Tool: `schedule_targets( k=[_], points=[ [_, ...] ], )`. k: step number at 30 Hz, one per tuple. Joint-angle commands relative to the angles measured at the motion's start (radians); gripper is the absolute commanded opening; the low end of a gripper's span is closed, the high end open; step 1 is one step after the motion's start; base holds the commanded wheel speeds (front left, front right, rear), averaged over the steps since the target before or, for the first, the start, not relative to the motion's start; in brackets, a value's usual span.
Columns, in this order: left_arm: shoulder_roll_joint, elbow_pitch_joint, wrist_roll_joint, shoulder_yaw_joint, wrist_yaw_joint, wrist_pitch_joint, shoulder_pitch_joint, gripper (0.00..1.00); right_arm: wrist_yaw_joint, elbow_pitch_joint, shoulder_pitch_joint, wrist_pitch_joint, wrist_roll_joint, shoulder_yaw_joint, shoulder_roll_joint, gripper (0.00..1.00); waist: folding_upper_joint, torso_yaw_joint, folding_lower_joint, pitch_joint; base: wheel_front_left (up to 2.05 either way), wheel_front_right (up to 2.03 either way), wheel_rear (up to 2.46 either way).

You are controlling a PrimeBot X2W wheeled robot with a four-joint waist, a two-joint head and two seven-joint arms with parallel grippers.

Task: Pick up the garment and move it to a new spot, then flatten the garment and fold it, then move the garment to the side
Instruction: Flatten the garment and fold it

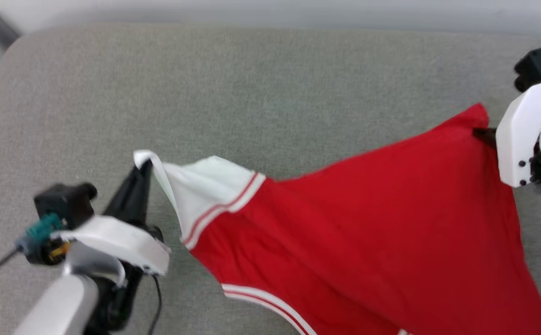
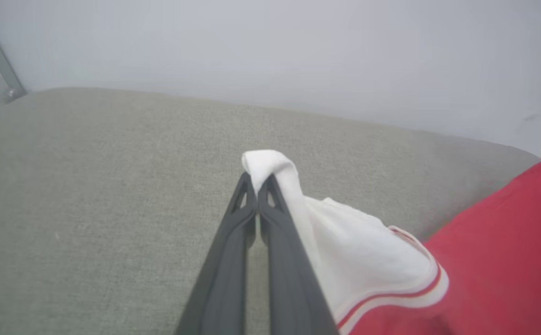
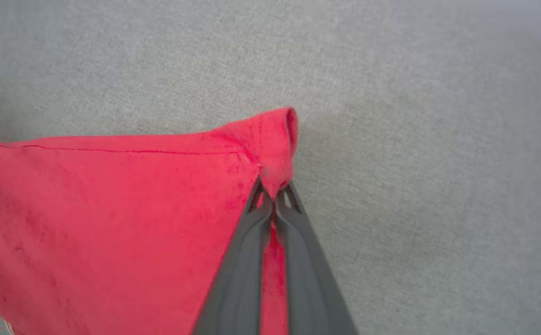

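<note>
Currently the garment (image 1: 368, 218), a red jersey with a white short sleeve (image 1: 200, 186), is hanging stretched between the two grippers over the grey cushion (image 1: 270, 83). It is spreading from the middle of the cushion toward its right edge. The lower part is running out past the near edge of the head view, so I cannot tell if it is touching the fabric below.

The left gripper (image 2: 256, 179) is clenching the rolled edge of the white sleeve between its closed fingertips. The right gripper (image 3: 274, 195) is pinching a red hem corner (image 3: 275, 139) in the same way, near the right edge of the cushion.

In my judgement the robot is carrying or spreading the jersey before flattening it. To do this well, both arms should be moving together with equal pull, so the cloth is lying down smooth and without twist. Both grips are taking only a little cloth at the very edge, so a strong pull could be slipping it out.

As for containers, none is taking part; the cushion is only carrying the cloth.
</note>
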Motion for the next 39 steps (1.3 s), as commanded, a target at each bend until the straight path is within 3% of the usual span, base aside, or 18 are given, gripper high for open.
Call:
schedule_targets(
  k=[1, 9, 18, 27, 39],
  points=[
    [0.011, -0.006, 0.009, 0.008, -0.002, 0.004, -0.025, 0.0, 0.0, -0.004, -0.012, -0.015, -0.002, -0.007, -0.004, 0.0, 0.0, -0.023, -0.0001, -0.041, 0.0, 0.0, 0.0],
    [0.071, 0.077, 0.013, 0.043, -0.077, 0.073, -0.312, 0.0, 0.0, -0.002, -0.089, -0.127, -0.048, -0.073, 0.003, 0.0, 0.0, -0.084, -0.0001, -0.135, 0.0, 0.0, 0.0],
    [0.056, 0.331, 0.034, 0.047, -0.16, 0.086, -0.687, 0.0, -0.001, 0.076, -0.31, -0.246, -0.078, -0.075, 0.028, 0.0, 0.0, -0.151, -0.0001, -0.117, 0.0, 0.0, 0.0],
    [0.068, 0.522, 0.119, 0.044, -0.192, 0.084, -1.114, 0.0, -0.001, 0.136, -0.62, -0.432, -0.12, -0.09, 0.069, 0.0, 0.0, -0.205, -0.0001, 0.101, 0.0, 0.0, 0.0],
    [0.097, 0.576, 0.21, 0.032, -0.184, 0.134, -1.525, 0.0, -0.001, 0.186, -0.919, -0.66, -0.112, -0.07, 0.059, 0.0, 0.0, -0.248, -0.0001, 0.403, 0.0, 0.0, 0.0]
  ],
)
